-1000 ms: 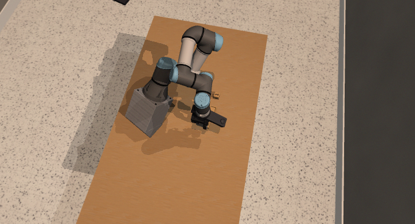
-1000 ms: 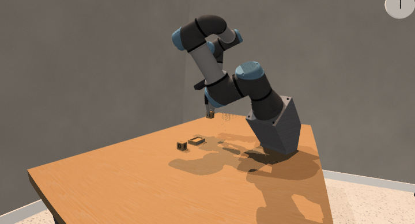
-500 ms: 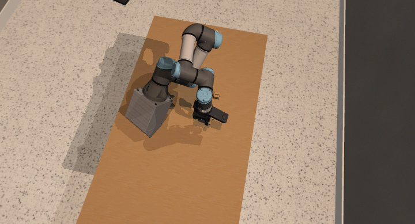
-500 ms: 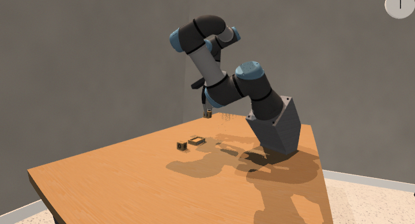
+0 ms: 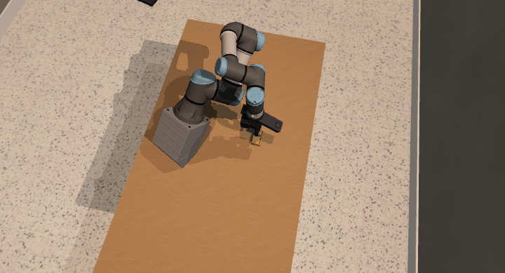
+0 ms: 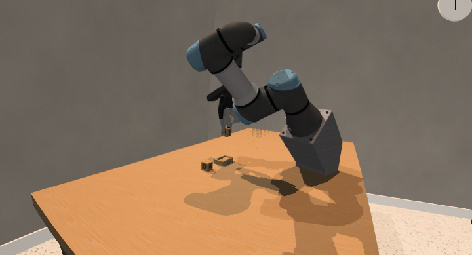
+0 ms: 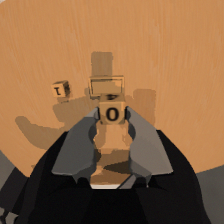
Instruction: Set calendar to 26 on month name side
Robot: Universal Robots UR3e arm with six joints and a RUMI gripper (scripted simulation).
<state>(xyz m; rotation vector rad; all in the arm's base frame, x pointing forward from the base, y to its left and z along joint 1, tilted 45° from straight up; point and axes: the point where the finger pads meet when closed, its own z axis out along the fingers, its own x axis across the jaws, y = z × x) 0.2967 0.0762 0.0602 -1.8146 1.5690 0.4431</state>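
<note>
My gripper (image 5: pixel 257 132) (image 6: pixel 225 127) (image 7: pixel 112 107) is shut on a wooden cube (image 6: pixel 226 133) (image 7: pixel 112 110) and holds it well above the table. In the wrist view this cube shows a dark 0, with part of another mark at its far edge. The small tray (image 6: pixel 219 162) (image 7: pixel 106 77) stands on the table below; the held cube covers part of its near side in the wrist view. A loose cube (image 6: pixel 206 165) (image 7: pixel 60 89) rests beside the tray, showing 0 and what looks like 6 in the exterior view, and a 1-like mark in the wrist view. No month's name is readable.
The wooden table (image 5: pixel 212 207) (image 6: pixel 132 200) carries the arm's grey base block (image 5: pixel 180 138) (image 6: pixel 313 147). Shadows of the arm and gripper fall around the tray. In the top view the gripper hides most of the area with the tray and loose cube.
</note>
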